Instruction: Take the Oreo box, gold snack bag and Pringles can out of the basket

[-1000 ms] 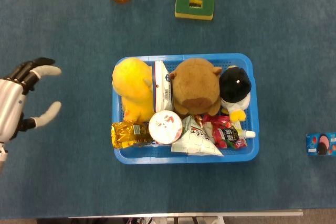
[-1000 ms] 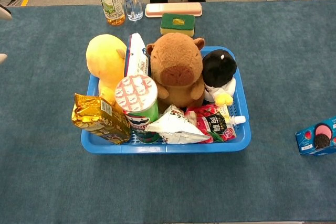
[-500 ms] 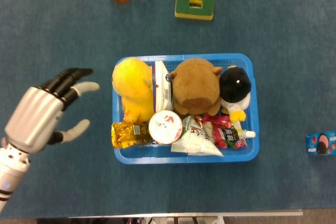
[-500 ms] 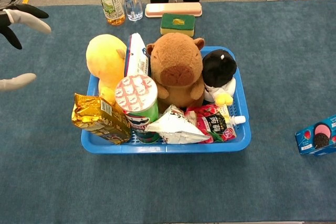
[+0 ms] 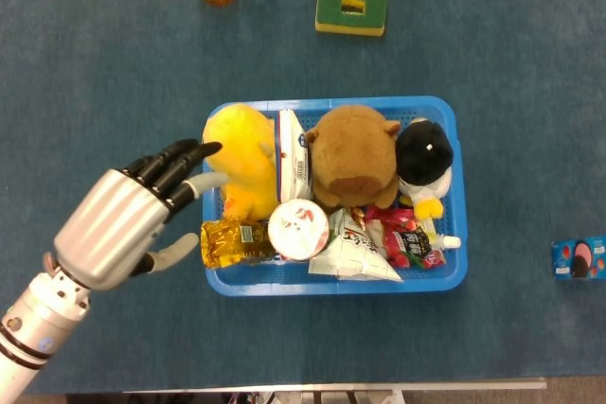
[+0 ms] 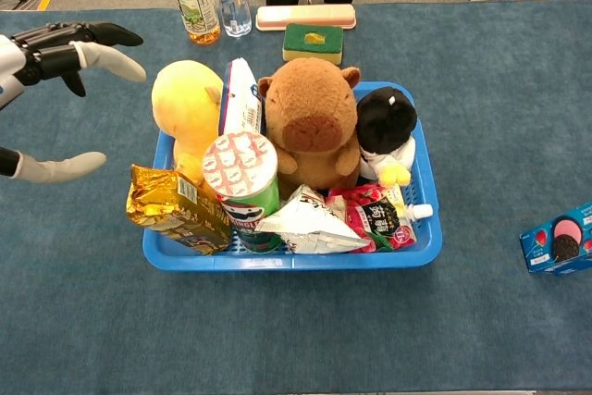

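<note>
- Left hand (image 5: 128,219) hovers left of the blue basket (image 5: 454,139), fingers spread, holding nothing.
- Gold snack bag (image 5: 225,242) and Pringles can (image 5: 298,229) sit at the basket's near-left.
- Oreo box (image 5: 579,258) lies on the table, far right.

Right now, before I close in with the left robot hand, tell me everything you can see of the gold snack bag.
The gold snack bag is a crinkled, shiny foil pack with a green and white label on one end. It lies tilted over the front left corner of the blue basket, partly overhanging the rim. It leans against the Pringles can, below the yellow plush. The left robot hand is open beside it, not touching.
</note>
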Robot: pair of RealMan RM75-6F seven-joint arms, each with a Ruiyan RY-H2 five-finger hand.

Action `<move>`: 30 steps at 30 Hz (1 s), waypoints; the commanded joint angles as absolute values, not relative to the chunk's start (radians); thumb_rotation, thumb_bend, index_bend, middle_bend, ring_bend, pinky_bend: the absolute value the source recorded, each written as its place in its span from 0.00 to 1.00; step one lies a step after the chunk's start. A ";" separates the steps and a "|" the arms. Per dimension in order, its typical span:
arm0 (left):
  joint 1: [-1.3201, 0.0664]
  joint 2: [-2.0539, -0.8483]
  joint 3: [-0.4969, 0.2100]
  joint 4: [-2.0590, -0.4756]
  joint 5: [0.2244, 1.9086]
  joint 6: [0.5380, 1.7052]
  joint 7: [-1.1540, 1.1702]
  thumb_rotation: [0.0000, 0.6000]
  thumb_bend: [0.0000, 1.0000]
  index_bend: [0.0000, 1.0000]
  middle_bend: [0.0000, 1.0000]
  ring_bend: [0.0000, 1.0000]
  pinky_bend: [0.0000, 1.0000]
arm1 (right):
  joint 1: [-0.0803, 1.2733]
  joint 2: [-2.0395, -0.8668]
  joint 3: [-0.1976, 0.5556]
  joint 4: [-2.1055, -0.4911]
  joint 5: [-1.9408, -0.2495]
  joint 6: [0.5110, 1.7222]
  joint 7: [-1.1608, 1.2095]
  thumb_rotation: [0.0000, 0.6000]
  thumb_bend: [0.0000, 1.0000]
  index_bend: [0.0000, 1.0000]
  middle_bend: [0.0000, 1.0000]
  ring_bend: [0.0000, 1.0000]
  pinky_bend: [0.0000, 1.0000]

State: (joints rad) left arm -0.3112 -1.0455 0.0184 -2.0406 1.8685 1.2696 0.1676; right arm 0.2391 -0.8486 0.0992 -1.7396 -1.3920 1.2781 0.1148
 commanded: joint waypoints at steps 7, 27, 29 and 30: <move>-0.349 -1.048 0.023 -2.065 1.903 1.233 0.191 1.00 0.25 0.19 0.08 0.11 0.37 | 0.260 -0.838 0.121 -1.732 -1.364 1.249 0.108 1.00 0.00 0.07 0.24 0.24 0.55; -0.336 -0.947 0.087 -2.173 1.773 1.195 0.068 1.00 0.25 0.17 0.08 0.11 0.37 | 0.246 -0.836 0.117 -1.719 -1.373 1.248 0.139 1.00 0.00 0.07 0.24 0.24 0.55; -0.339 -0.942 0.094 -2.183 1.775 1.187 0.051 1.00 0.25 0.16 0.08 0.11 0.37 | 0.246 -0.836 0.117 -1.715 -1.374 1.246 0.145 1.00 0.00 0.07 0.24 0.24 0.55; -0.341 -0.941 0.097 -2.187 1.780 1.182 0.047 1.00 0.24 0.16 0.08 0.11 0.37 | 0.246 -0.836 0.117 -1.712 -1.376 1.245 0.149 1.00 0.00 0.07 0.24 0.24 0.55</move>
State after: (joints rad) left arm -0.3389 -0.9451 0.0924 -2.1818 1.7782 1.1877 0.0520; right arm 0.2457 -0.8359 0.1171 -1.7138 -1.3749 1.2459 0.1473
